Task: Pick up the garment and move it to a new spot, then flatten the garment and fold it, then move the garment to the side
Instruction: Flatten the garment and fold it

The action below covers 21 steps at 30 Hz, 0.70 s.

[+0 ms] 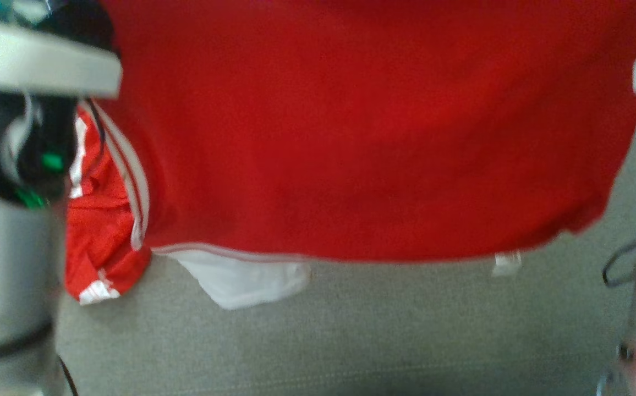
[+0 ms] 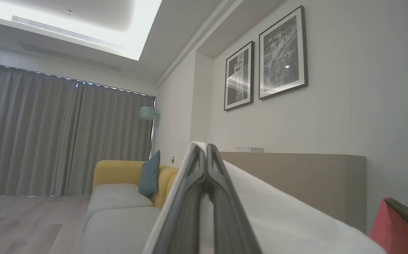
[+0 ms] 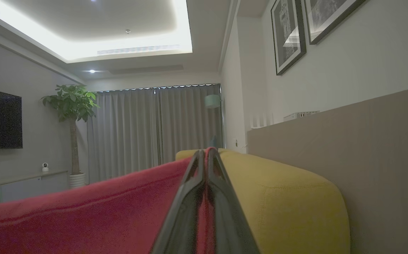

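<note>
Over the grey cushion [image 1: 351, 341], red shirt [image 1: 351, 137] stretched from 9 to 3 o'clock, white flap [image 1: 246, 283] at 6, left jaws clamped on its white part, right jaws clamped on its red edge.

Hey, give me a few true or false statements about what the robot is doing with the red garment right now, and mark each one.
1. The right gripper is shut on the red garment. True.
2. The garment lies folded on the grey cushion. False: it hangs spread out, held up between the two grippers.
3. The left gripper is open. False: it is shut on a white part of the garment.
4. Two framed pictures hang on the wall. True.
</note>
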### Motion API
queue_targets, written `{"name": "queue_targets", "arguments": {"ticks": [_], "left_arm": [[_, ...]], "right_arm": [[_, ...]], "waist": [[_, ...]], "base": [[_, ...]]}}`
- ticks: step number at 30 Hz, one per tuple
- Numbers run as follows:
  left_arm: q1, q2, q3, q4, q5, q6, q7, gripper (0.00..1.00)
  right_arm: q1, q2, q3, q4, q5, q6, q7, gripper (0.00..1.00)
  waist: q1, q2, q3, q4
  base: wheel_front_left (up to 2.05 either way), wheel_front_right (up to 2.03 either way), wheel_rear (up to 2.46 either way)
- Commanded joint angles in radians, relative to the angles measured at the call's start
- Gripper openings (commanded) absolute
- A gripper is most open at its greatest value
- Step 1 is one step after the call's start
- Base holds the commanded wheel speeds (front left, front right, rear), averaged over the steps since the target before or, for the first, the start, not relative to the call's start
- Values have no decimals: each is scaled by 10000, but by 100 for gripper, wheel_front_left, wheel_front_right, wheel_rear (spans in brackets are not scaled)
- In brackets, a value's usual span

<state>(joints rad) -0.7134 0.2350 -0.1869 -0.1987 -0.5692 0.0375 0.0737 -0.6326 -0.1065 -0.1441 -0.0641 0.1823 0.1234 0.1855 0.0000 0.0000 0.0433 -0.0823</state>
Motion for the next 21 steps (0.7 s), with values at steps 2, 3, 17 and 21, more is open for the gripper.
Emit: {"name": "queue_targets", "arguments": {"ticks": [2, 3, 17, 21], "left_arm": [[-1215, 533, 210, 502, 95, -342, 138, 0], [-1598, 621, 117, 962, 161, -532, 138, 0], [-7685, 109, 42, 7317, 1164, -1277, -3128, 0], [-7541, -154, -128, 8051, 1232, -1452, -3313, 0]], "right_arm": [[-1337, 55, 416, 312, -74, 73, 62, 0], [-1763, -47, 523, 725, -163, 73, -10, 0], [-8053, -643, 754, 7631, -1700, 73, -4206, 0], [-8061, -525, 876, 8681, -1635, 73, -4428, 0]], "waist": [[0, 0, 880, -122], [0, 0, 1154, -136], [0, 0, 3433, 32], [0, 0, 3732, 123]], "base": [[0, 0, 0], [0, 0, 0], [0, 0, 0], [0, 0, 0]]}}
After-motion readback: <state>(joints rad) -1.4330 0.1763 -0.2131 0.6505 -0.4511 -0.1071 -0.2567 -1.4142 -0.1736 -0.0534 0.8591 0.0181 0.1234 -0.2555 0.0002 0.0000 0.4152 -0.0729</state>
